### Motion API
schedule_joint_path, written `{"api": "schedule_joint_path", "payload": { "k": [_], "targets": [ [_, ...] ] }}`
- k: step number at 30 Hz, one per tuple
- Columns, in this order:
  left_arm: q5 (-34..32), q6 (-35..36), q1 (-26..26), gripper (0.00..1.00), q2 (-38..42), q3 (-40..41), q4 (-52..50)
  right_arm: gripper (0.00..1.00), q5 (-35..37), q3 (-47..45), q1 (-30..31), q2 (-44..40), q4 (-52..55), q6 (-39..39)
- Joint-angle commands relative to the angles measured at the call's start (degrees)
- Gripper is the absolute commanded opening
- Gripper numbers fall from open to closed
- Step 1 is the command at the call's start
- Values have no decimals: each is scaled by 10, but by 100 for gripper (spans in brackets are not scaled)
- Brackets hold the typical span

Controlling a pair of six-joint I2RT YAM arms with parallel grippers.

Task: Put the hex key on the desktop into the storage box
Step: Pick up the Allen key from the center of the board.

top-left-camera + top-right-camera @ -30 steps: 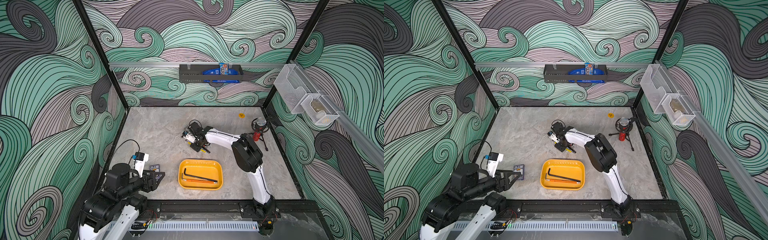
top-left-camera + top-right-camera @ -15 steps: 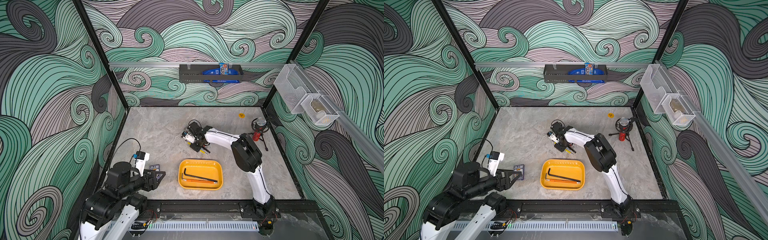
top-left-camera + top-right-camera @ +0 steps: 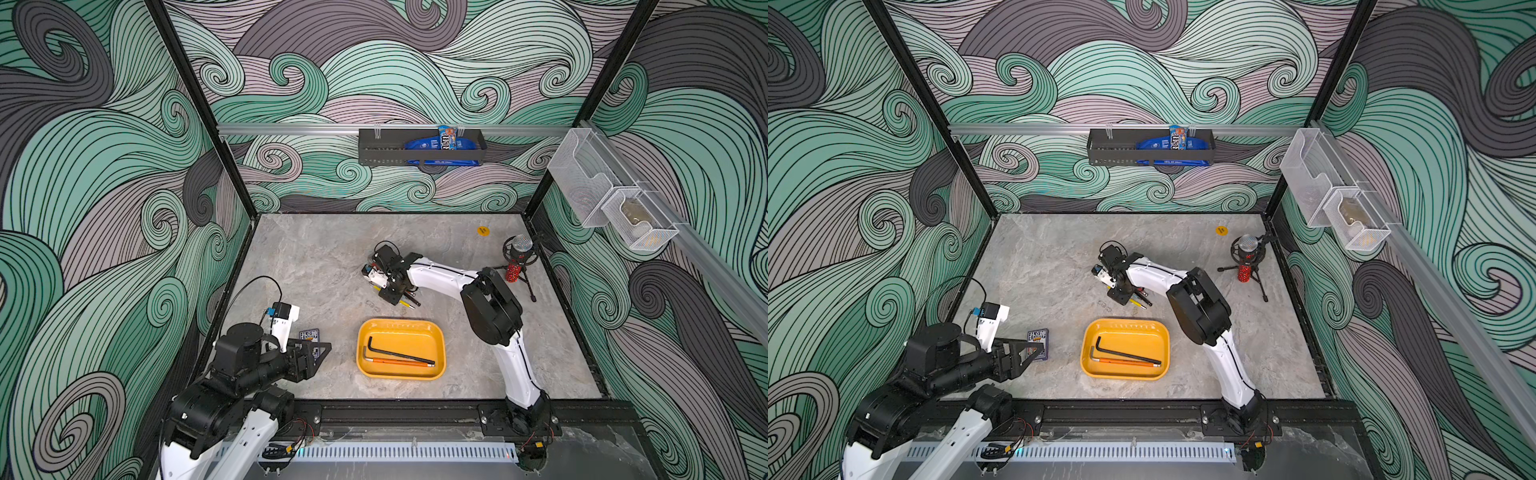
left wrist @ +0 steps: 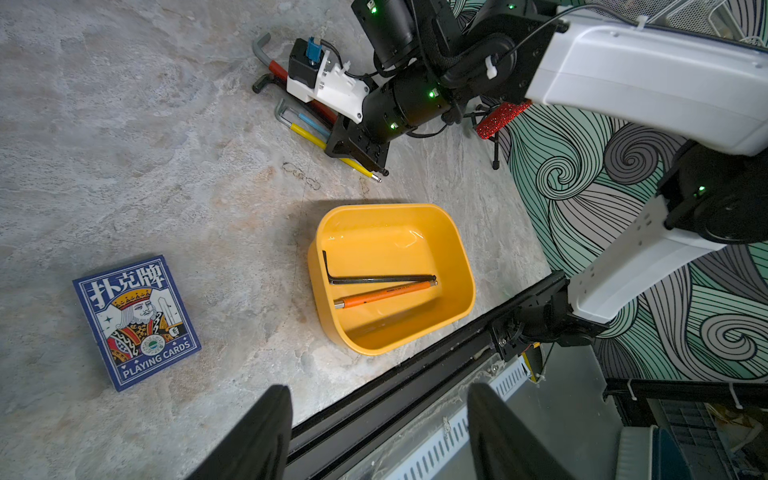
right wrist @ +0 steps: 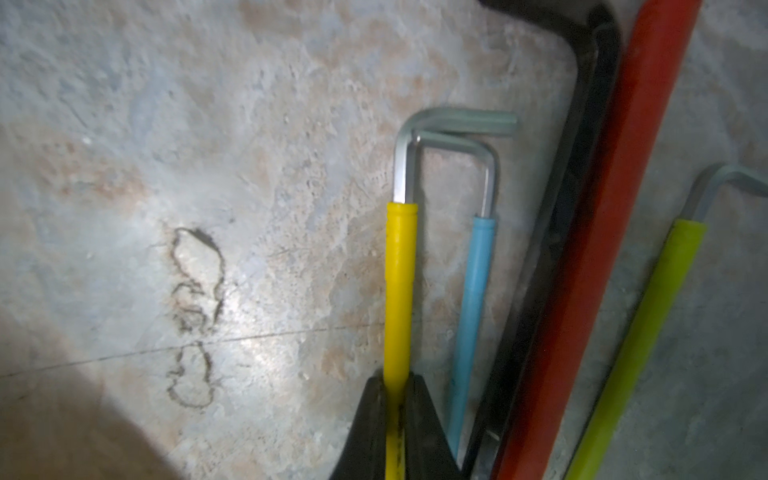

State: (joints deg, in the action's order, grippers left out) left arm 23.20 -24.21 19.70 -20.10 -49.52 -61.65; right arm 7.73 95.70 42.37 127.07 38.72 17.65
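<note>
Now right claw [image 5: 395, 386] pinching yellow hex key [image 5: 400, 270] on desktop [image 5: 166, 124].

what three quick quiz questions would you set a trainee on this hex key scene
1. True or false: the right gripper is shut on the yellow-sleeved hex key, which lies on the desktop.
2. What lies in the storage box?
A. a black hex key and an orange-sleeved hex key
B. a pack of playing cards
C. nothing
3. Short answer: is the left gripper open or shut?

Key: 1 true; 2 A; 3 open, with nothing between its fingers.
</note>
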Motion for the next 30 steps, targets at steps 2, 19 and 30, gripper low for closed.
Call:
{"api": "schedule_joint_path", "payload": {
  "k": [2, 19, 30],
  "targets": [
    [6, 2, 2, 69, -7, -3, 17, 0, 6, -11, 6, 54, 22, 10],
    [1, -5, 2, 70, -6, 5, 32, 0, -31, 29, 35, 20, 20, 12],
    [2, -5, 2, 69, -12, 1, 36, 0, -36, 69, 67, 21, 21, 6]
  ]
}}
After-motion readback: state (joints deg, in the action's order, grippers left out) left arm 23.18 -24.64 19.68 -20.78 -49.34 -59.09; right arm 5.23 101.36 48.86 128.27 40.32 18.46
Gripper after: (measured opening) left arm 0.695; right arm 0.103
